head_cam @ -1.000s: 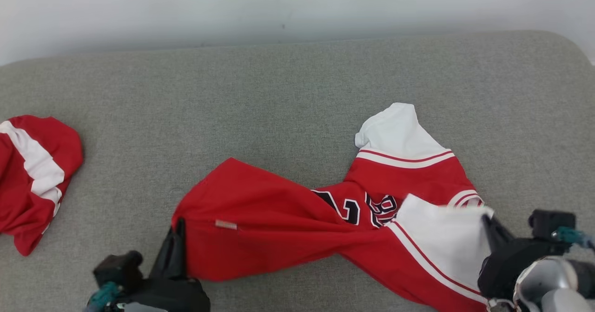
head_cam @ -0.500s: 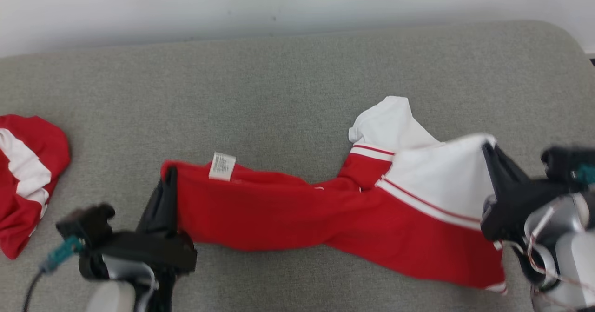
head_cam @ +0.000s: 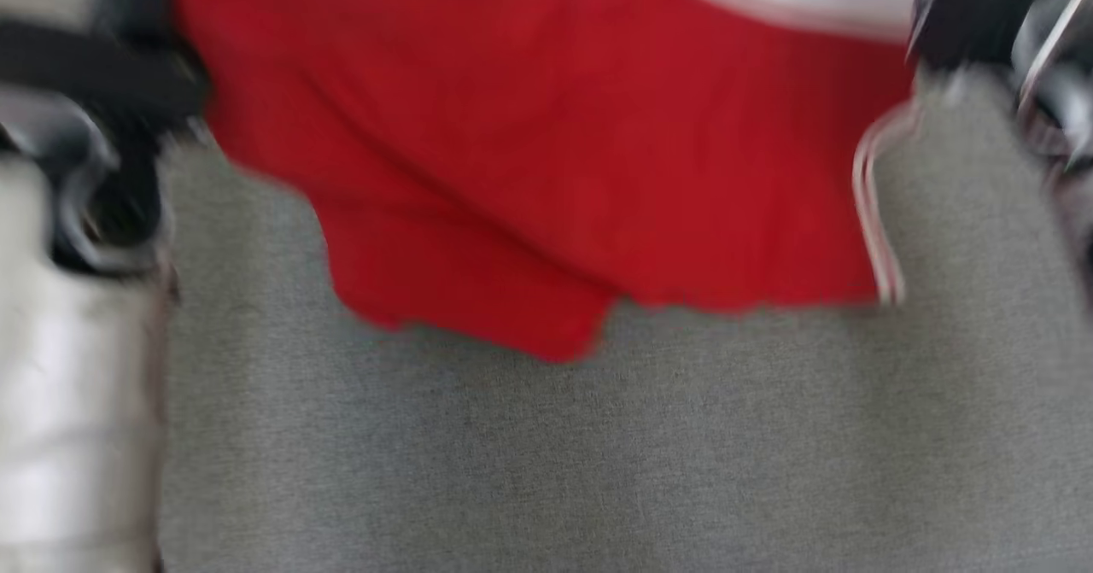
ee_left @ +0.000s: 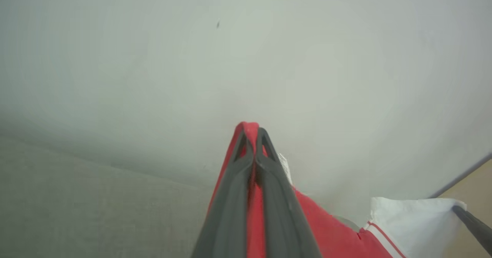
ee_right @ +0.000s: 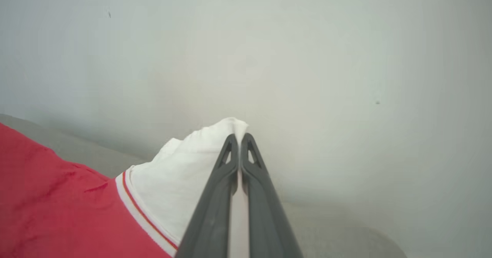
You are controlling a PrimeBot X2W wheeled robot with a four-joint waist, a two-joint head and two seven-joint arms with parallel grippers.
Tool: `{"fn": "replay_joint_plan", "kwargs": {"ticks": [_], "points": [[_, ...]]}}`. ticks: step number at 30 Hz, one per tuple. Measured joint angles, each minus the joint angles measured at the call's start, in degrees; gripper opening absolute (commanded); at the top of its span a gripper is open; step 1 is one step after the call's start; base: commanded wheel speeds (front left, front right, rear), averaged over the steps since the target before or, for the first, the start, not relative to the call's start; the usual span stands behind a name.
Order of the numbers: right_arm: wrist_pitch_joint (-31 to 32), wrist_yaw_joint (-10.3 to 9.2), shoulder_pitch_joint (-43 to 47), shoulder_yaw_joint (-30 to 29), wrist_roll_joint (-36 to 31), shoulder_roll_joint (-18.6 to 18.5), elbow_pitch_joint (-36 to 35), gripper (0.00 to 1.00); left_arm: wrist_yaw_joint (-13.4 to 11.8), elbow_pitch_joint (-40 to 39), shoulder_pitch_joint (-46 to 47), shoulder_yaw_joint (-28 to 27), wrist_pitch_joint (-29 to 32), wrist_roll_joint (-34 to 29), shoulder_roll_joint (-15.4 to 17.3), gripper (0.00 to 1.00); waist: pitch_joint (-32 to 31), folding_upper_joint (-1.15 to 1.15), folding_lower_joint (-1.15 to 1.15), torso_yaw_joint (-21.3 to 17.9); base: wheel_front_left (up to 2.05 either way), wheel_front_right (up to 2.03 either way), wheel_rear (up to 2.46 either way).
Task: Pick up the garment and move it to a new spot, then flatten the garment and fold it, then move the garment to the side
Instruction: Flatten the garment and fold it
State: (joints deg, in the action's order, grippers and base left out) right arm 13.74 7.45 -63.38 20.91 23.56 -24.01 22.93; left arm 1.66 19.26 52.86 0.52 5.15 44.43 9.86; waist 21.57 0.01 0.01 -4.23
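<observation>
Nearest me stretches the grey cushion (head_cam: 546, 453). Above it the red garment (head_cam: 555, 154) hangs spread between both arms. Its lower hem is blurred, so I cannot tell whether it touches the cushion. The left gripper (ee_left: 253, 133) is clenched on a red edge beside a small white label (ee_left: 284, 165) — the right gripper (ee_right: 239, 138) pinches the garment's white panel (ee_right: 180, 173). Beyond rises a pale wall (ee_left: 192, 58).

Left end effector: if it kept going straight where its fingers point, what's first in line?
Probably the pale wall. The left end effector, shut on the red shirt, points above the grey couch; how far off the wall is remains unclear.
</observation>
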Motion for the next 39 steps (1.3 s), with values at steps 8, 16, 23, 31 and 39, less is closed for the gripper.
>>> {"fn": "replay_joint_plan", "kwargs": {"ticks": [8,16,23,31,39], "points": [[-14.23,0.01,-24.35,-4.26,-3.27,4.3,8.46,0.0,-1.0,3.03,19.51,-2.88,-2.93,-0.66,3.16,0.0,7.01,0.0,0.01,-1.7,0.0,0.0,0.0],[-27.42,0.01,-37.88,-8.81,-12.95,4.81,10.54,0.0,1.71,4.33,31.33,-2.37,-11.81,-3.1,3.87,0.0,10.9,-0.01,-0.01,-3.41,0.0,0.0,0.0],[-28.86,0.01,-39.04,-11.38,-17.51,5.26,4.89,0.0,4.07,6.06,32.28,-1.09,-16.58,-3.44,3.42,0.0,12.87,-0.01,-0.02,-3.29,0.0,0.0,0.0],[-28.83,0.02,-24.55,-3.24,-16.05,4.89,6.73,0.0,5.44,9.58,21.78,2.14,-19.35,-4.04,3.8,0.0,14.42,-0.01,0.0,-2.78,0.0,0.0,0.0],[-28.52,0.01,-7.85,3.35,-8.39,-1.71,3.01,0.0,5.82,5.41,7.09,6.94,-20.06,0.37,4.45,0.0,11.45,-0.01,-0.02,-2.11,0.0,0.0,0.0]]}}
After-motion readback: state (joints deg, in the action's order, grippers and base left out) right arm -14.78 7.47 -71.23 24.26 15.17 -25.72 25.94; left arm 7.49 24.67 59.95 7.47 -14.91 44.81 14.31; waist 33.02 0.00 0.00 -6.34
